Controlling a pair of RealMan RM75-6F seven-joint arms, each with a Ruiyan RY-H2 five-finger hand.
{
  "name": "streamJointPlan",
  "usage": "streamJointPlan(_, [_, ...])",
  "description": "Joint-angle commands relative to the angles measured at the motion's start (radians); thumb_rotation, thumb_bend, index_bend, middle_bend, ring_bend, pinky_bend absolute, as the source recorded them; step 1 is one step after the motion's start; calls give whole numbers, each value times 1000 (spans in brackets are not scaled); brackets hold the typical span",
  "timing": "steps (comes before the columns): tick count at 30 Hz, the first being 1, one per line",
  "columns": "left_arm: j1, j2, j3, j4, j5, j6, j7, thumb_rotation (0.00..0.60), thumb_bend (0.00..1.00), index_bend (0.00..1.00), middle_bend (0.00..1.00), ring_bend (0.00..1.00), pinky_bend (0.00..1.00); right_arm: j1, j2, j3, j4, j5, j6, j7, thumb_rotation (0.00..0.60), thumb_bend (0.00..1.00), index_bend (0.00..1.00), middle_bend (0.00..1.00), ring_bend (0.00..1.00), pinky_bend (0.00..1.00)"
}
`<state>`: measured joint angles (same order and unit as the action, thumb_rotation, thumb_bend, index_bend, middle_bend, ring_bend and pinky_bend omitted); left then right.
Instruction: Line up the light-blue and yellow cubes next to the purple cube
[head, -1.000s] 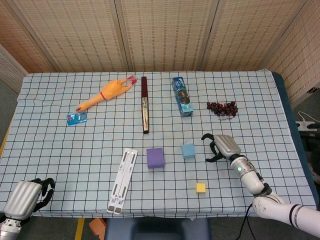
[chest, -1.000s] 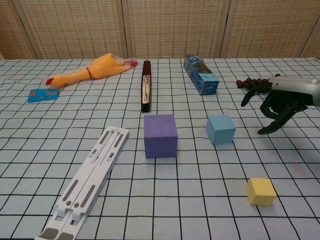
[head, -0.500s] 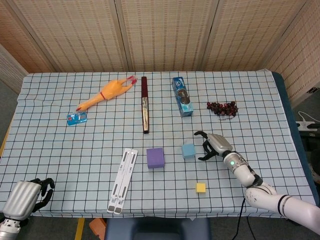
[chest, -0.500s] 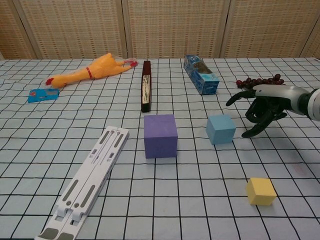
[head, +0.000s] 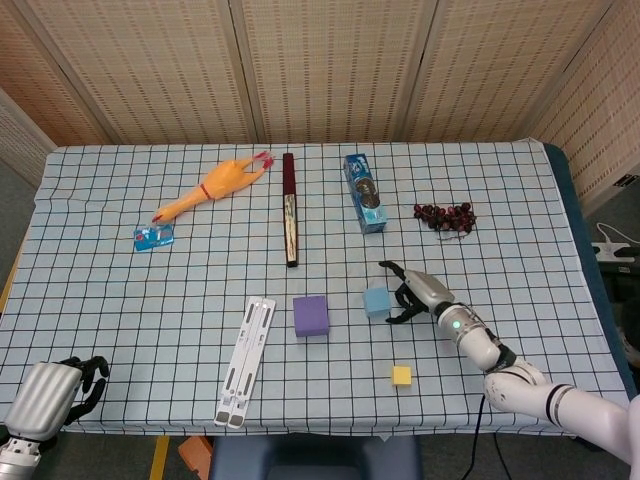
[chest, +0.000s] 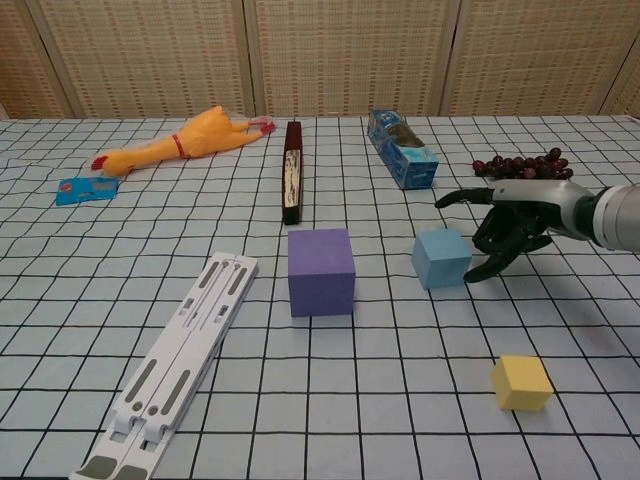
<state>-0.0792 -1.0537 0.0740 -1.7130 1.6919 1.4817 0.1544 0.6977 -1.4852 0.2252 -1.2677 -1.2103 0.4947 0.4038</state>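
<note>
- Checked cloth covers the surface (head: 500, 190).
- Right robot hand (chest: 503, 222) spread wide, empty, just right of the blue cube (chest: 441, 257).
- Purple cube (chest: 321, 271) further left; yellow cube (chest: 521, 382) nearer the robot.
- Left robot hand (head: 55, 390) curled, empty.

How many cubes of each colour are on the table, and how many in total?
Purple cube: 1
Light-blue cube: 1
Yellow cube: 1
Total: 3
</note>
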Motion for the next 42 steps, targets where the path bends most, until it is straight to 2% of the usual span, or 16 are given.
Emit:
streamJointPlan(1, [1, 0, 0, 0, 1, 1, 0, 600, 465, 520, 682, 629, 833, 2, -18, 0, 16, -22, 13, 27, 600, 0, 142, 846, 929, 1000])
streamJointPlan(5, [1, 1, 1, 0, 4, 2, -1, 600, 466, 520, 682, 629, 833, -2, -46, 1, 39, -44, 50, 59, 600, 0, 358, 870, 943, 1000])
streamJointPlan(9, [1, 1, 2, -1, 5, 3, -1, 600, 465, 520, 682, 629, 833, 2, -68, -3, 69, -62, 65, 86, 600, 0, 455, 880, 947, 1000])
streamJointPlan(22, [1, 2, 2, -1, 10, 4, -2, 600, 466, 521, 683, 628, 833, 14, -114, -22, 118, -98, 103, 137, 600, 0, 551, 886, 955, 1000])
streamJointPlan(35, [2, 2, 4, -2, 15, 4, 0, 600, 465, 520, 683, 629, 833, 31, -80, -12, 13, -100, 134, 135, 600, 0, 566, 887, 957, 1000])
streamJointPlan(42, [1, 2, 5, -3, 20, 5, -1, 600, 466, 520, 683, 628, 833, 45, -95, -6, 3, -83, 132, 143, 600, 0, 566, 887, 957, 1000])
